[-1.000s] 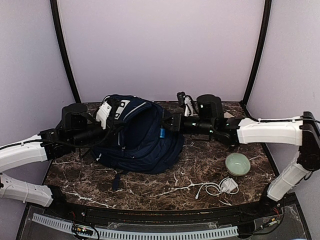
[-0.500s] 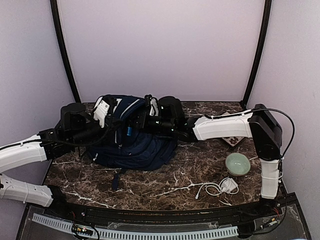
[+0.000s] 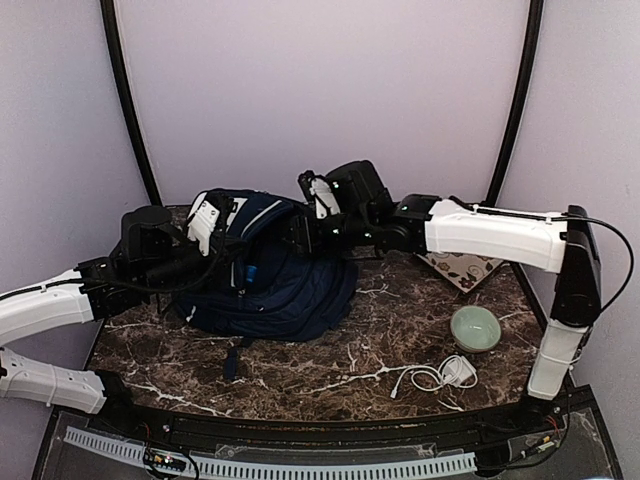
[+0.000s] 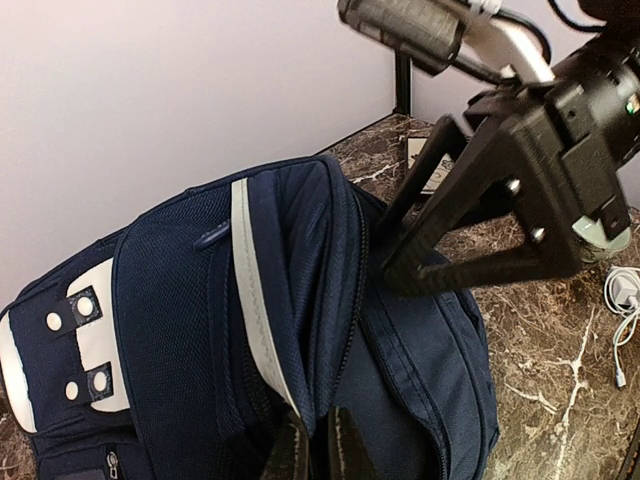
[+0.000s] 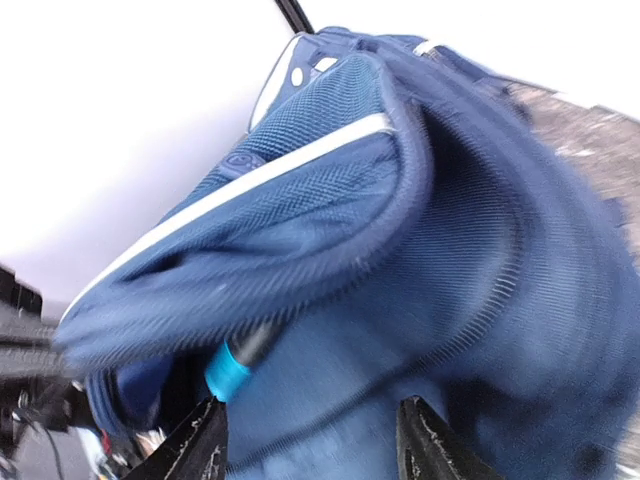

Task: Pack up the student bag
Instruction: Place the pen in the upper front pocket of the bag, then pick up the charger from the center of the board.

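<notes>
The student bag (image 3: 275, 290), navy with white stripes, lies at the back left of the table and also fills the left wrist view (image 4: 180, 300) and the right wrist view (image 5: 470, 230). My left gripper (image 3: 228, 252) (image 4: 322, 445) is shut on the edge of its open flap and holds it up. A dark pen with a bright blue end (image 3: 250, 272) (image 5: 232, 365) pokes out of the opening under the flap. My right gripper (image 3: 300, 232) (image 5: 315, 435) hangs just above the bag, open and holding nothing, its left fingertip close to the pen's blue end.
A pale green bowl (image 3: 475, 328) sits at the right. A white charger with its cable (image 3: 445, 374) lies in front of the bowl. A flat patterned item (image 3: 462, 268) lies at the back right under my right arm.
My right gripper carried the blue-ended pen left into the bag's opening, then opened, let it go and drew back a little. The left gripper kept holding the flap.
</notes>
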You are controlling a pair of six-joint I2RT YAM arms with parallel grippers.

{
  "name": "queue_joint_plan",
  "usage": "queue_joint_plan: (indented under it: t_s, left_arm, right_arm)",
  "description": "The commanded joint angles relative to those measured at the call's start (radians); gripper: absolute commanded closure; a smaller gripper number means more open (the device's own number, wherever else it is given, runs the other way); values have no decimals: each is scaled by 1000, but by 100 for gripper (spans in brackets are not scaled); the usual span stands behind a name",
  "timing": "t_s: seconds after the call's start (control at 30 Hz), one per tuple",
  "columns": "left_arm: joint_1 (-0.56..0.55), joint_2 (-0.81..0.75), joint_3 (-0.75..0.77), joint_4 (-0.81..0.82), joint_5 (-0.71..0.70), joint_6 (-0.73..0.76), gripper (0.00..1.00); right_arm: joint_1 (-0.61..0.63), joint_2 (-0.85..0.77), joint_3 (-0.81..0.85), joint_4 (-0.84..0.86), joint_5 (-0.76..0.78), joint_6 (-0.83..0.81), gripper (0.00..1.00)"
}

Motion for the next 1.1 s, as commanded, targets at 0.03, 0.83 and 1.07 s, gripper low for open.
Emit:
queue_joint_plan:
  t_s: [0.03,0.83,1.07]
  left_arm:
    - [-7,-46,22,122,20,16,100]
    - [-7,-18,27,112,41,13,100]
    - [-7,-15,27,111,40,13,100]
  right_arm:
    - [1,-113,102,-426,170,-195,38]
    - [105,-456,-503,-1131,222,456,35]
    - [103,-531,-667,-1001,174,516,23]
